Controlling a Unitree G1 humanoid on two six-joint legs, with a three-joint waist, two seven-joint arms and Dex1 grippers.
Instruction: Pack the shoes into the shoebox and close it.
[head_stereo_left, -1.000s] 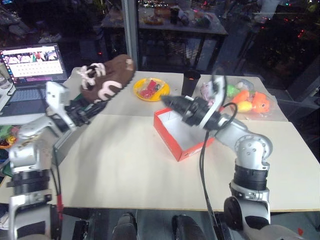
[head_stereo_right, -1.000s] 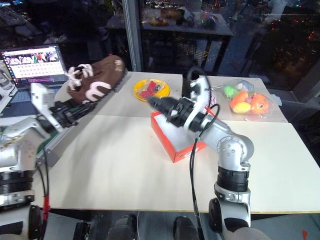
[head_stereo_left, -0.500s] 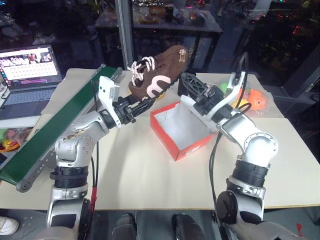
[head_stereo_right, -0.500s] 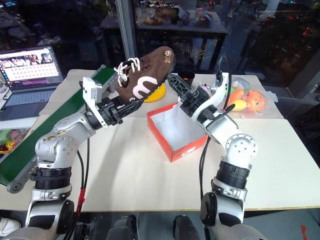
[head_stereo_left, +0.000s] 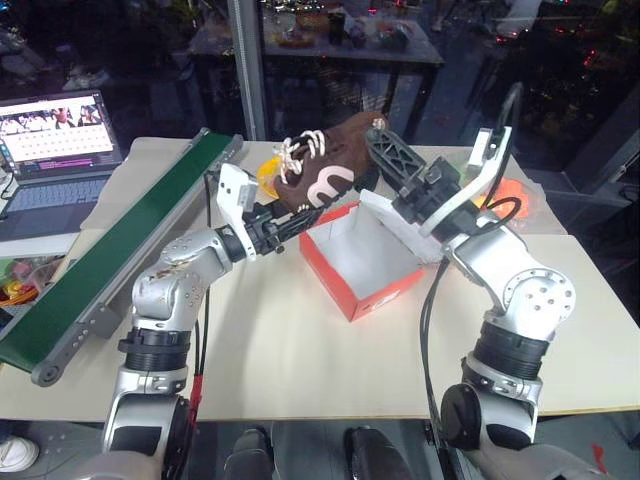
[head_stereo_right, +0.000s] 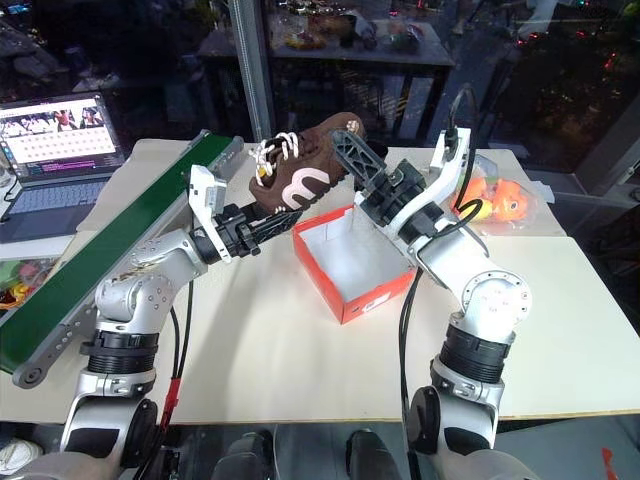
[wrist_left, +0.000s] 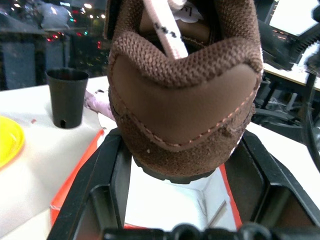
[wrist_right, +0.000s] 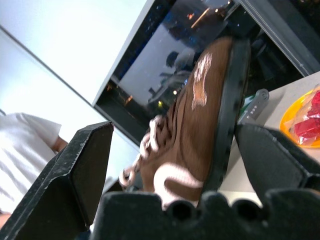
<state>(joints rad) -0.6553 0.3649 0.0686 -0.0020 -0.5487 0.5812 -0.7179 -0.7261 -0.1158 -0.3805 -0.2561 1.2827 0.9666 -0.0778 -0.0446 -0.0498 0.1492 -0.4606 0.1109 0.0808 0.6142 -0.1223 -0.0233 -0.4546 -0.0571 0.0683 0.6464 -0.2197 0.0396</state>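
Green conveyor belt (head_stereo_left: 120, 250), far left, untouched. My left gripper (head_stereo_left: 278, 222): jaws clamped on the heel of one brown lace-up shoe (head_stereo_left: 325, 170), held in the air over the back edge of the red shoebox (head_stereo_left: 365, 262), which lies open on the table. The shoe looks light, with a soft suede upper, firm sole and loose laces; heel and sole edge seem the best holds. My right gripper (head_stereo_right: 365, 165): jaws wide apart, flanking the toe.
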